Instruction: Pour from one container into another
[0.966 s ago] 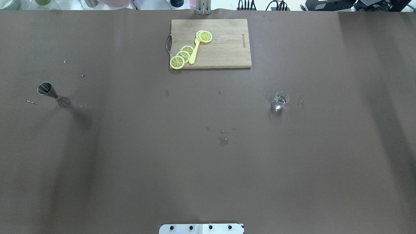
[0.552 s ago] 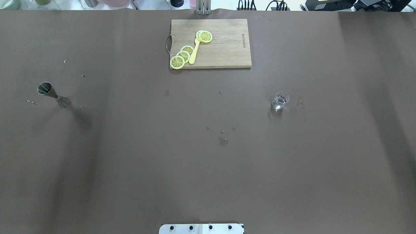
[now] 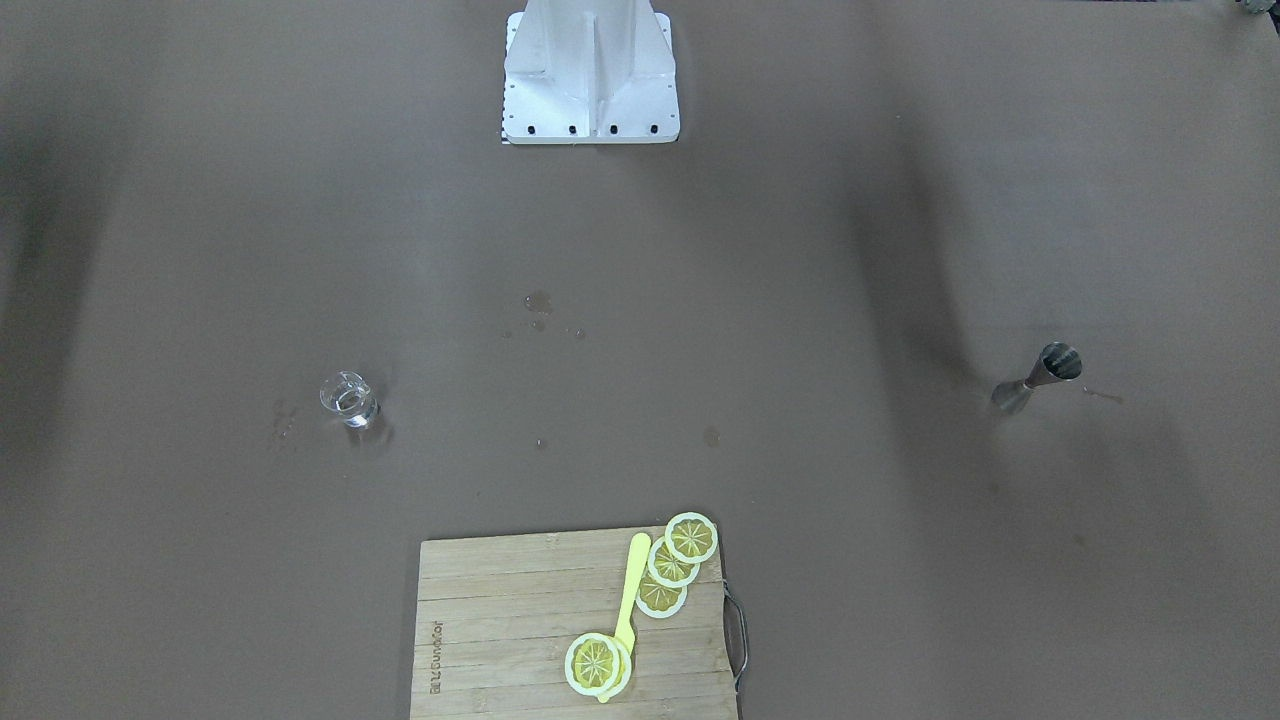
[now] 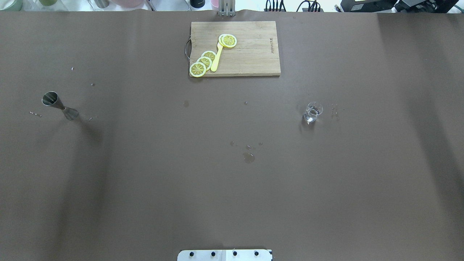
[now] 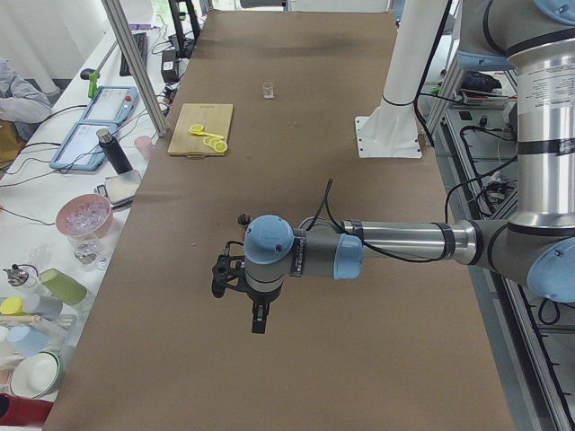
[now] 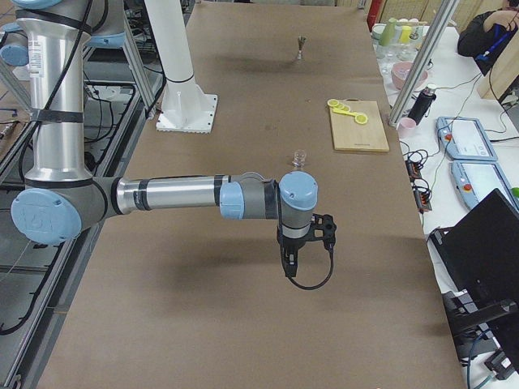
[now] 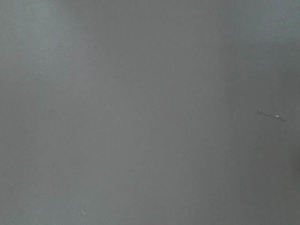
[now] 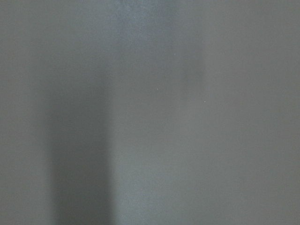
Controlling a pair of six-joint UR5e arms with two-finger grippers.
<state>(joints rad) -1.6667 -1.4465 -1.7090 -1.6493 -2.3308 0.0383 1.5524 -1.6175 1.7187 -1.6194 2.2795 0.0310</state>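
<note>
I have both arms stretched out level over the brown tabletop (image 4: 145, 203), each pincer pointing straight down above the surface. The right pincer (image 6: 290, 271) and the left pincer (image 5: 259, 321) show only in the end cameras, so I cannot tell whether either is released or clenched. My two wrist cameras give me only bare tabletop below, the left one with a few glinting drops (image 7: 270, 114) off to one side.

Beyond the right pincer and well apart from it, the glass beaker (image 4: 312, 111) stands upright with clear liquid in it. Much farther along, toward the left pincer's end, the steel jigger (image 4: 59, 105) stands upright. Between the beaker and the jigger, at the operators' edge, a wooden cutting board (image 4: 253, 54) carries lemon slices (image 4: 198, 69) and a yellow utensil (image 4: 216, 59).
</note>
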